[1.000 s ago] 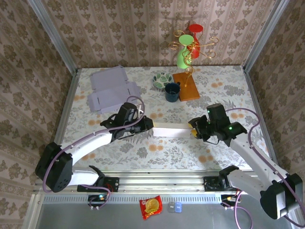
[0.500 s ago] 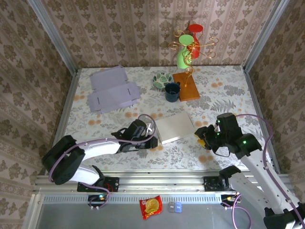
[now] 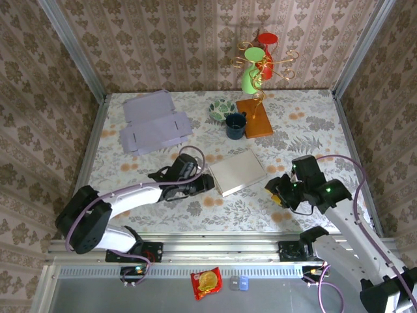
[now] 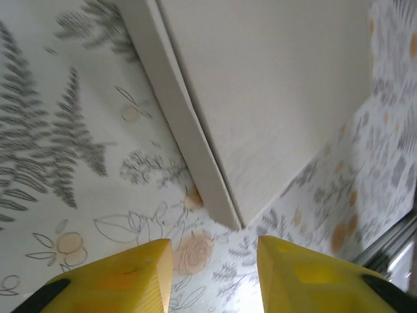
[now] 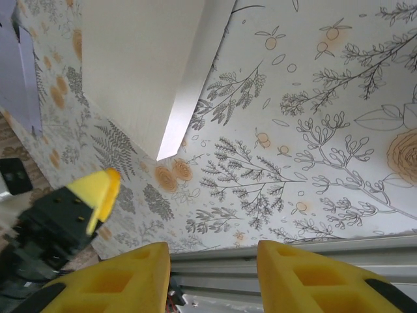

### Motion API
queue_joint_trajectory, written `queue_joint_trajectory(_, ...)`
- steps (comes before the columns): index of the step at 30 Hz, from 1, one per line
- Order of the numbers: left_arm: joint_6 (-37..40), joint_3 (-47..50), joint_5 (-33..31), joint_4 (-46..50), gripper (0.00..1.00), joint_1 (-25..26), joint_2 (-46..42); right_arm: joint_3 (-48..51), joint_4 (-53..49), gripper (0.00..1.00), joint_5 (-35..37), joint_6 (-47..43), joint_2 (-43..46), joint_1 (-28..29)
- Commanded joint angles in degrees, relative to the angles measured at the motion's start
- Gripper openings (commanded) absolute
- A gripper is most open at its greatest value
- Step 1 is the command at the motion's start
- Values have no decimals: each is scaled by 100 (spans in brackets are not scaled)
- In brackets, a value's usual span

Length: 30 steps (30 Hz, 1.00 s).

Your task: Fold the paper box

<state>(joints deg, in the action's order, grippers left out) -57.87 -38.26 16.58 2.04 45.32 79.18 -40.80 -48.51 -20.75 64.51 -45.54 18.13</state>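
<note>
The paper box point(image 3: 237, 171) sat closed at the centre of the table point(image 3: 306, 130) — folding looked nearly finished. The left gripper point(image 3: 208, 182), at its 8 o'clock, and right gripper point(image 3: 275, 190), at its 4 o'clock, stood part-open, empty — work on the box's left side seemed left.

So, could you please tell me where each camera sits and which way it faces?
Top external: above and behind the arms, looking down on the table; both arms show, left gripper and right gripper flanking the white paper box.
Left wrist: on the left arm, facing past its yellow fingertips at the box's corner.
Right wrist: on the right arm, facing past its fingertips toward the box and left gripper.
All three share the box.
</note>
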Motion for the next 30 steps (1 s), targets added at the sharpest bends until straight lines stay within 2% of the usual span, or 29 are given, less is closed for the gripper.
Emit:
queue_joint_trajectory(1,-625,-381,225,569,40,-219,327,-242,47,42,137,-268,-120,-36)
queue_joint_trajectory(7,-905,-736,466,-157,41,-304,1136,-507,85,43,63,-510,-453,-42)
queue_joint_trajectory(11,-878,-1107,681,-261,41,-283,1735,-630,25,43,48,-633,-544,-45)
queue_joint_trajectory(15,-1072,-1262,714,-695,34,-223,2138,-703,-31,43,43,-715,-574,-46)
queue_joint_trajectory(22,-1162,-2088,768,-896,17,3,2940,-831,-432,43,131,-956,-427,-301)
queue_joint_trajectory(30,-1157,-3307,863,-907,14,253,3867,-1497,-1290,43,673,-1393,-190,-657)
